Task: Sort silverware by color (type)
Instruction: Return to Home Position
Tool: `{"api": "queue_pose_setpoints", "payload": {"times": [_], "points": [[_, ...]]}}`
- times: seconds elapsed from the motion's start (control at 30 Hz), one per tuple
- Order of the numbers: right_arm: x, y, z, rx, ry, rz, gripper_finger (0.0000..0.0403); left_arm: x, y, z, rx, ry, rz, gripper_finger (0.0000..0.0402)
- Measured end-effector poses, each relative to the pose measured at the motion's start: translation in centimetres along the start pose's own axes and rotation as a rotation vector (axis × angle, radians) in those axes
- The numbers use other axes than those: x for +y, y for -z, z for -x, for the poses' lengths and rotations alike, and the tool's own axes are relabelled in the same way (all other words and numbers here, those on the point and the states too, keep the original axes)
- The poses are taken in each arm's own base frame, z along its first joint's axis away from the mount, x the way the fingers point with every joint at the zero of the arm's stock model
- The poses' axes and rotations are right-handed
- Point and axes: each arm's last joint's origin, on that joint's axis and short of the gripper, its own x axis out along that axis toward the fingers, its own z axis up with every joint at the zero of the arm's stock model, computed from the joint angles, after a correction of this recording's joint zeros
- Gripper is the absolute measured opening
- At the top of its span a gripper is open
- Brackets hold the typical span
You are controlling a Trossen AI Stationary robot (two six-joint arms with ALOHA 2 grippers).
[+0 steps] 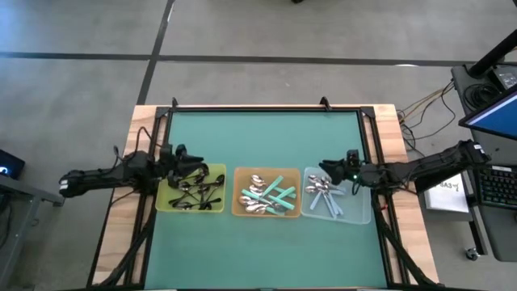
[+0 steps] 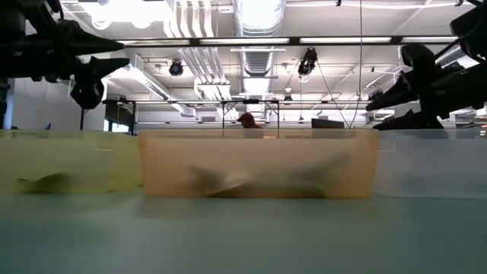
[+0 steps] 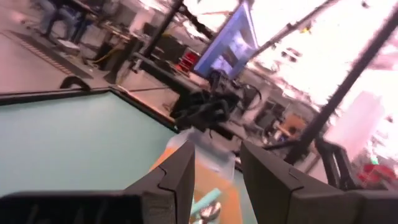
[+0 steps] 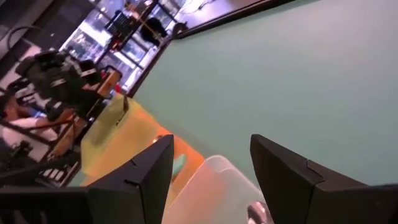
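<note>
A big robot lab — fat silver pipes [image 2: 259, 19] and long lights [image 2: 358, 39] hang overhead, and a computer screen [image 1: 497, 121] sits at the table's [image 1: 258, 129] 3 o'clock.

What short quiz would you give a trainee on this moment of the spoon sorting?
1. True or false: the teal-handled spoons lie in the yellow tray.
2. Which tray does the right gripper hang by? A. yellow B. orange C. clear
3. Is either gripper holding a spoon?

Key
1. False: they lie in the orange tray.
2. C: the clear tray.
3. No: the left gripper and the right gripper are both open and empty.
</note>
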Motion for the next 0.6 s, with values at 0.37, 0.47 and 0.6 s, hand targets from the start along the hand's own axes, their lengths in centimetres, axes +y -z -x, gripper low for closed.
{"api": "queue_pose_setpoints", "payload": {"times": [0.37,0.47,0.6], "points": [[-0.4,0.0,0.0,-0.064,0.066,-0.116,0.0203,0.4,0.8,-0.1,0.083,-0.040,-0.030,0.0111],[0.2,-0.3,0.0,-0.068,0.009,-0.048,0.0203,0.6,1.1,-0.1,0.114,-0.059,-0.031,0.0111],[1.3,-0.8,0.1,-0.065,-0.135,0.053,0.0203,0.8,1.3,-0.1,0.146,-0.074,-0.032,0.0111]]}}
